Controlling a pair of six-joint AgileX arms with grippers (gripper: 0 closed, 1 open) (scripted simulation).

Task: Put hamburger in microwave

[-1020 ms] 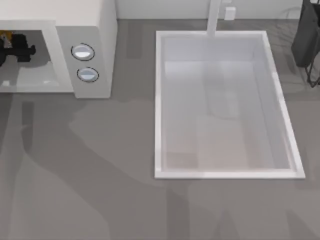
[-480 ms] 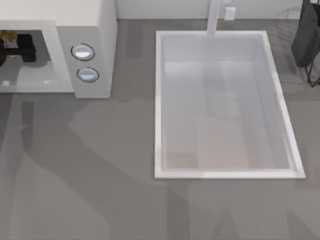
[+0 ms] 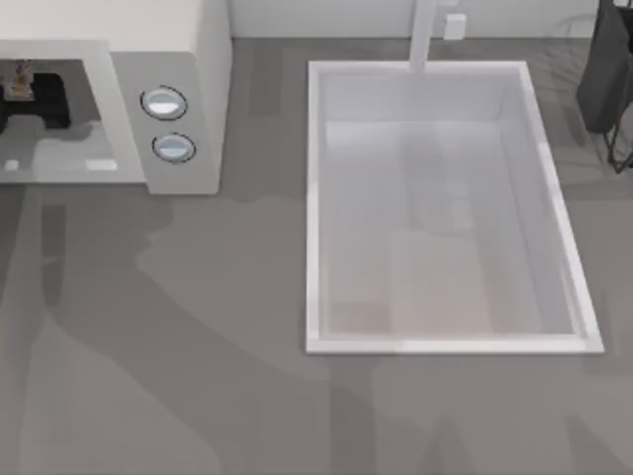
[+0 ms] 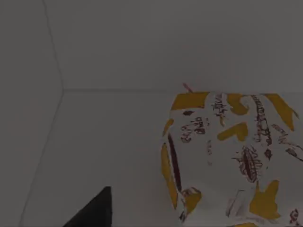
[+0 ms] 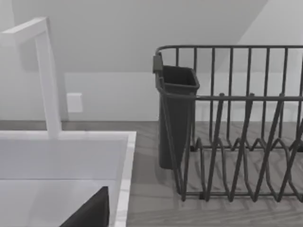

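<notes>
Grey surface [image 3: 198,346] under me, soft shadows across it. White sink basin [image 3: 315,198] sunk into it; white faucet [image 3: 423,35] at its far rim, dark wire dish rack [image 5: 236,132] beside the basin. Pale wall [image 5: 142,28] behind.

A white rectangular sink basin [image 3: 435,336] is sunk into the grey worktop [image 3: 198,346] right of centre. A white faucet [image 5: 45,75] rises at its far rim, with a small white wall plate [image 5: 74,102] behind it. A dark wire dish rack [image 5: 236,156] stands just beside the basin at the right, holding a dark cutlery cup [image 5: 176,118].
</notes>
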